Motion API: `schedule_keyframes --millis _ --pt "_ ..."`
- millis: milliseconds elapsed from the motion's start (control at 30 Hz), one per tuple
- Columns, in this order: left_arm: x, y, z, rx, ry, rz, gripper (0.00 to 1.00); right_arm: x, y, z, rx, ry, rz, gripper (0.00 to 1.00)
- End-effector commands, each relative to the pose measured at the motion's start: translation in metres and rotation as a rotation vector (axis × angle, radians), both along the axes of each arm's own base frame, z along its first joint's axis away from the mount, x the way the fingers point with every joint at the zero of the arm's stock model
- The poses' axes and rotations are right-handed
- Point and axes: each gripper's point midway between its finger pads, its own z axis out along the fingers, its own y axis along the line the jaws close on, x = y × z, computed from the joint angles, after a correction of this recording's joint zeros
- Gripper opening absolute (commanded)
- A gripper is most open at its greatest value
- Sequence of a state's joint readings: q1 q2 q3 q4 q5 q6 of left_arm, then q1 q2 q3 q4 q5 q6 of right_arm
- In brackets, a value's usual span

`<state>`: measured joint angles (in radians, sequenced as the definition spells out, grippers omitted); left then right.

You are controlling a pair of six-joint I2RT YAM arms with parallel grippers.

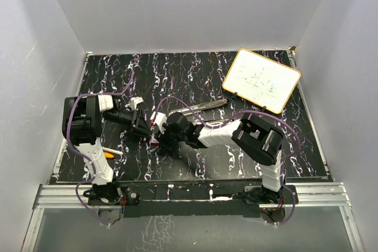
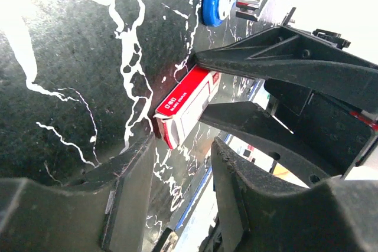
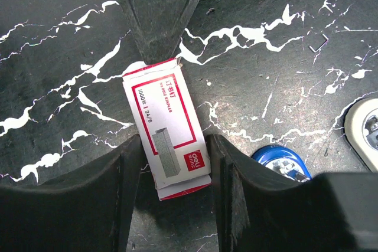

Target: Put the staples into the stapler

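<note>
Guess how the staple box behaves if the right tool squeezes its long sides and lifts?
The staple box is thin cardboard, one end flap loose-looking, so walls probably flex under a hard squeeze. Lying flat on the table, it should slide rather than roll or tip. Its printed card looks smooth; the right tool might slip with a light pinch.

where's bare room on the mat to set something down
Bare mat along the far edge, left of the whiteboard and behind the stapler; the near right, between the right arm and the mat's edge. Crowded at centre-left, where the left gripper and right gripper meet at the staple box.
</note>
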<state>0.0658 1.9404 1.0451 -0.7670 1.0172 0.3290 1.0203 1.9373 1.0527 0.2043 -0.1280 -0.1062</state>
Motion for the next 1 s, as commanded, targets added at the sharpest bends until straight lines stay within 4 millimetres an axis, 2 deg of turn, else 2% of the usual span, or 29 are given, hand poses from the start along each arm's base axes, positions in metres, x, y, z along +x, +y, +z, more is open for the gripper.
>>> schedule_keyframes --millis 0,200,600,967 --pt "-0.006 -0.005 0.000 -0.041 0.055 0.011 0.42 -0.005 -0.011 -0.024 -0.071 0.024 0.009 0.48" --pt "-0.009 -0.012 0.000 -0.073 0.077 -0.004 0.42 -0.004 -0.009 -0.025 -0.074 0.023 0.006 0.46" --pt "-0.015 -0.022 0.006 -0.125 0.091 -0.037 0.35 -0.002 -0.006 -0.026 -0.076 0.024 0.007 0.43" --pt "-0.021 -0.033 0.009 -0.186 0.098 -0.068 0.35 -0.002 -0.002 -0.029 -0.079 0.016 0.041 0.40"
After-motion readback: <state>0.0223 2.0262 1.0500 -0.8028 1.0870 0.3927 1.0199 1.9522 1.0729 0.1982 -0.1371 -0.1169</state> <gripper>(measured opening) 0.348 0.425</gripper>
